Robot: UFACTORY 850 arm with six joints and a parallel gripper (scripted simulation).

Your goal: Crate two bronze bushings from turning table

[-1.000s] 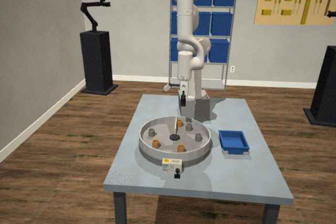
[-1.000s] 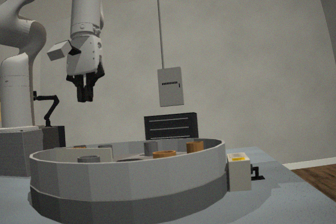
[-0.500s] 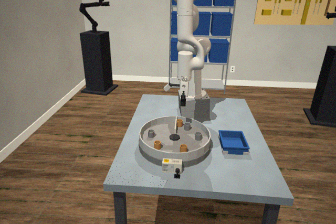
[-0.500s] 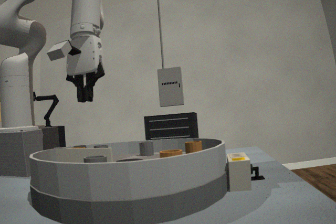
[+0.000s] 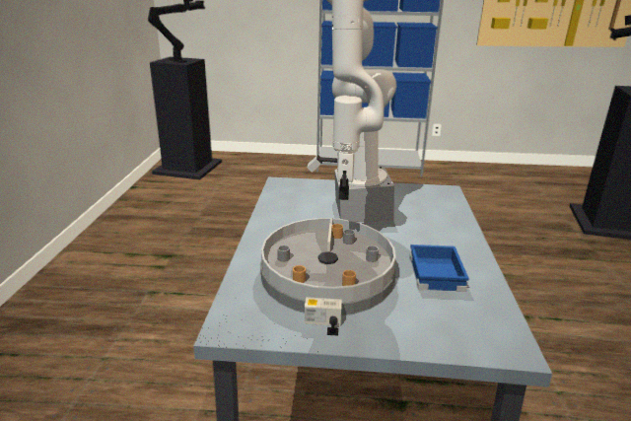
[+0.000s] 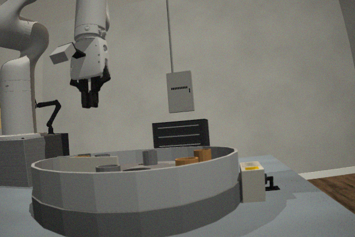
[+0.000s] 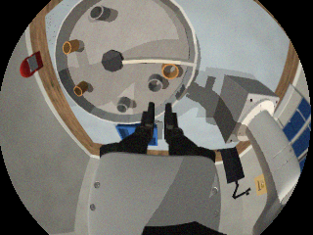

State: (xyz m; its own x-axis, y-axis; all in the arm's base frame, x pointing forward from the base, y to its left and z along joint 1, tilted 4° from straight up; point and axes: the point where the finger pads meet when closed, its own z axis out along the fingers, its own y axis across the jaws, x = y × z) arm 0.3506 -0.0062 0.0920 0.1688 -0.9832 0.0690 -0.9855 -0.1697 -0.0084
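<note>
Overhead, we see our hand (image 6: 89,102) hanging high above the rear edge of the turning table (image 5: 285,281), its fingers (image 6: 85,96) drawn nearly together with nothing between them. Three bronze bushings sit upright on the grey disc: one (image 5: 337,230) at the back, just beside the upright divider (image 5: 328,238), and two toward the front, one left (image 5: 299,273) and one right (image 5: 349,277) of the black hub (image 5: 327,257). Three grey bushings stand among them, at the left (image 5: 283,252), at the back (image 5: 348,236) and at the right (image 5: 372,253). The blue crate (image 5: 439,265) rests on the tabletop (image 5: 458,334) to the right of the turning table, apart from it, and we see no bushings inside. A small beige box (image 5: 322,310) sits against the turning table's front wall.
</note>
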